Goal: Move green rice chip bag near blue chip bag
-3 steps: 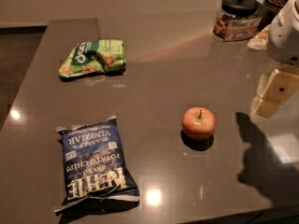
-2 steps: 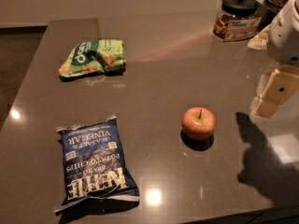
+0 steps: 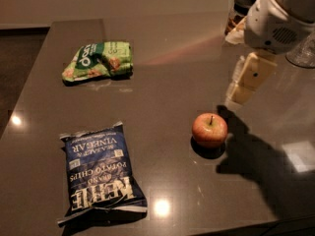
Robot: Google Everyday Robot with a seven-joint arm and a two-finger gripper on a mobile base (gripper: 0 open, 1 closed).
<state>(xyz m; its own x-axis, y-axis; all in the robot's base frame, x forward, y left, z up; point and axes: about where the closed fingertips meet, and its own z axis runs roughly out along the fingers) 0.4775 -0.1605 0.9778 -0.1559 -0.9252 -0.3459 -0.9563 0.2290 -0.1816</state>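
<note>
Where the camera view looks down across the dark grey-brown glossy tabletop [image 3: 167, 82], the small light-green foil rice chip bag [image 3: 98, 60] is seen lying flat at the far left, near the table's left edge, with white rounded lettering and pictures of tan chips on its face. The large dark navy-blue rectangular chip bag [image 3: 101, 173] is seen at the near left, also flat, its white "KETTLE" and "VINEGAR" lettering turned upside down to the camera. The two bags are well apart, with a bare stretch of tabletop between them.

A round red-and-yellow apple [image 3: 210, 130] is stood upright right of centre, stem up, apart from both bags.

The cream-coloured two-finger gripper [image 3: 246, 80] is found at the upper right, hung below the white rounded arm housing [image 3: 275, 21] and held above the table, beyond and just right of the apple. Nothing is gripped by it, and no bag is touched by it. Its jaws are spread wide open. The green bag is well away from it, across the table. A broad dark shadow [image 3: 256, 161] is cast on the tabletop right of the apple.

A dark-lidded jar [image 3: 238, 14] is partly hidden behind the arm housing at the far right.
</note>
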